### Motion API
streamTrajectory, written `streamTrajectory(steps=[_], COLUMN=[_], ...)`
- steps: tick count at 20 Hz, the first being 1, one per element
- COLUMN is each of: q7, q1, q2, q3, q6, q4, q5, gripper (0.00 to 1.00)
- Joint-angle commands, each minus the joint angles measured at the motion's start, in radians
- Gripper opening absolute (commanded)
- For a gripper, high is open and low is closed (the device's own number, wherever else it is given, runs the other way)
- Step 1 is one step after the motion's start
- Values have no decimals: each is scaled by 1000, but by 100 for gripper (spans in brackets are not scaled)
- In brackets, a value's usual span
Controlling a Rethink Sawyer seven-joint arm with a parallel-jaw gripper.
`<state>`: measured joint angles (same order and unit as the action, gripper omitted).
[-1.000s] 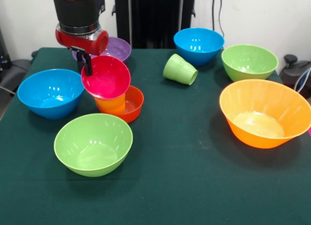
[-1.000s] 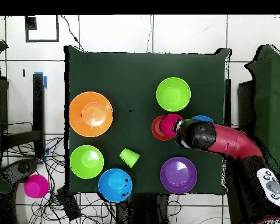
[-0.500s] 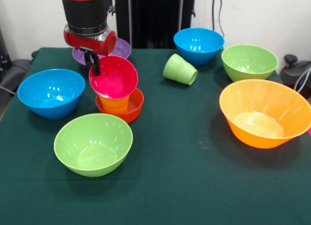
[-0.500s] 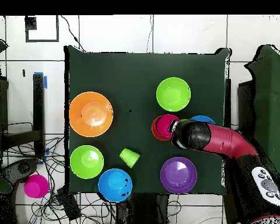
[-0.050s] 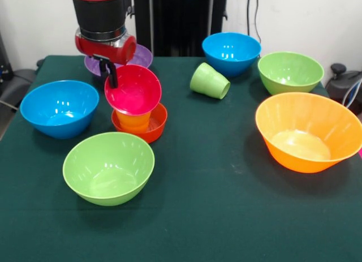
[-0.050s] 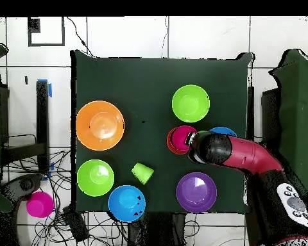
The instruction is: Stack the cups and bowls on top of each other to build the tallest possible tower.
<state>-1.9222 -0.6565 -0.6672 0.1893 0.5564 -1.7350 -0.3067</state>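
Observation:
The tower stands left of centre: a small red-orange bowl (image 5: pixel 156 124) (image 6: pixel 171 143) holds an upright orange cup (image 5: pixel 134 120). A magenta bowl (image 5: pixel 136 91) (image 6: pixel 181 136) sits tilted over the cup's mouth, its inside facing the front. My gripper (image 5: pixel 111 76) is shut on that bowl's far left rim, one black finger showing at the edge. In the overhead view the gripper's tip shows at the bowl's right edge. A light green cup (image 5: pixel 209 81) (image 6: pixel 142 172) lies on its side at the back centre.
Around the tower stand a blue bowl (image 5: pixel 59 107), a green bowl (image 5: pixel 108 167) and a shallow purple bowl (image 5: pixel 139 56). On the right are a blue bowl (image 5: pixel 231 51), a green bowl (image 5: pixel 289 71) and the largest orange bowl (image 5: pixel 308 131).
Since a second ago my gripper has carried the magenta bowl slightly rightward in the front view; it already sat over the orange cup. Over the last half second almost nothing has moved.

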Motion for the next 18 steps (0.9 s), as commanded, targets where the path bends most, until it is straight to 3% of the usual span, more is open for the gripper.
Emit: streamTrajectory(steps=[1, 18], q7=[-79, -81], q1=[26, 17], q2=[37, 41], q3=[32, 55], q6=[-45, -81], q4=[-23, -40], q5=[14, 33], gripper=[0, 0])
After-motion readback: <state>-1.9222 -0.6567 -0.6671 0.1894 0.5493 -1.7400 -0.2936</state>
